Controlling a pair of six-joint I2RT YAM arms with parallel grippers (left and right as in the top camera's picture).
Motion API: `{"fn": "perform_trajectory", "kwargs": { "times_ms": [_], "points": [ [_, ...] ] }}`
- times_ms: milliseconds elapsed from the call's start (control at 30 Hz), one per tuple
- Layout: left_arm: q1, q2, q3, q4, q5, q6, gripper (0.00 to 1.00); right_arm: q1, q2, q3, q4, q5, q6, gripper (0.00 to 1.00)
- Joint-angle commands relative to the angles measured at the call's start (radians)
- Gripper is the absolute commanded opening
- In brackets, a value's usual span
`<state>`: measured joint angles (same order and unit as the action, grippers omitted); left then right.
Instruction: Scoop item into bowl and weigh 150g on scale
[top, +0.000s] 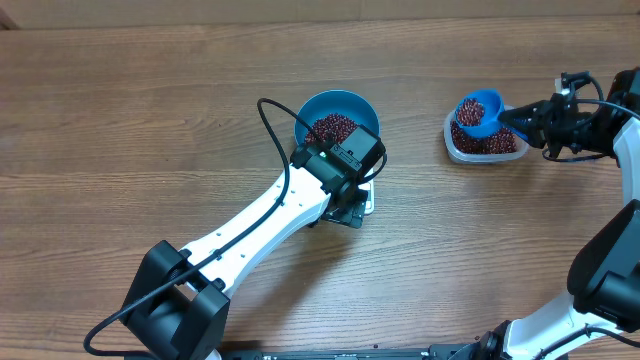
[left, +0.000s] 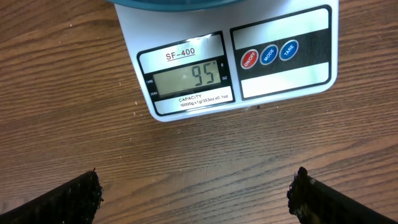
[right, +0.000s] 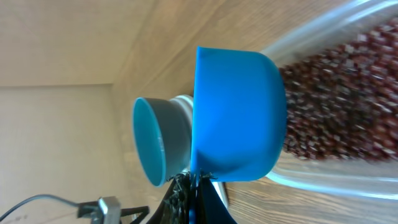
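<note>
Brown wood-grain counter (top: 150, 120) fills every view. Near its middle the bright blue bowl (top: 338, 108) sits on the white scale (left: 227, 68), and a heap of dark red-brown beans (top: 335, 128) lies in the bowl. From overhead the left arm's wrist covers most of the scale and the near rim of the bowl. The left wrist view looks down on the scale's front edge, where the display (left: 186, 78) reads 95, with three round buttons just beside it on the right. The left fingers (left: 68, 202) are spread wide with nothing between them, hovering over bare wood just in front of the scale, apart from it.

Well to the right, a clear plastic tub (top: 450, 148) rests on the counter with more beans in it. The right fingers (right: 193, 199) are closed tight on the handle of a small blue scoop (top: 482, 110), which hangs over the tub with its cup facing up and loaded with beans. In the right wrist view the scoop's rounded blue cup is seen from the side, with the tub's beans blurred behind it.
</note>
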<state>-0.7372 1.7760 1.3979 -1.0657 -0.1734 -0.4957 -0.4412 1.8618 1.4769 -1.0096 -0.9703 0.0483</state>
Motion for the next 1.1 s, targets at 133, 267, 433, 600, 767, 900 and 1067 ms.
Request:
{"fn": "perform_trajectory", "kwargs": {
  "times_ms": [133, 267, 433, 600, 767, 900, 1067],
  "points": [
    [0.004, -0.027, -0.005, 0.0, -0.017, -0.013, 0.99, 0.085, 0.001, 0.024, 0.009, -0.086, -0.023, 0.04],
    [0.004, -0.027, -0.005, 0.0, -0.017, -0.013, 1.0, 0.14, 0.001, 0.095, 0.008, -0.087, -0.023, 0.04],
    [0.004, -0.027, -0.005, 0.0, -0.017, -0.013, 1.0, 0.24, 0.001, 0.195, -0.008, -0.085, -0.023, 0.04],
    [0.004, -0.027, -0.005, 0.0, -0.017, -0.013, 0.99, 0.368, 0.001, 0.269, -0.006, 0.02, -0.024, 0.04],
    [0.004, -0.027, -0.005, 0.0, -0.017, -0.013, 0.99, 0.487, 0.001, 0.314, -0.011, 0.158, -0.117, 0.04],
    [0.004, -0.027, -0.005, 0.0, -0.017, -0.013, 0.99, 0.566, 0.001, 0.325, -0.013, 0.246, -0.221, 0.04],
    [0.004, -0.028, -0.005, 0.0, -0.017, -0.013, 0.99, 0.638, 0.001, 0.325, -0.012, 0.322, -0.365, 0.04]
  ]
}}
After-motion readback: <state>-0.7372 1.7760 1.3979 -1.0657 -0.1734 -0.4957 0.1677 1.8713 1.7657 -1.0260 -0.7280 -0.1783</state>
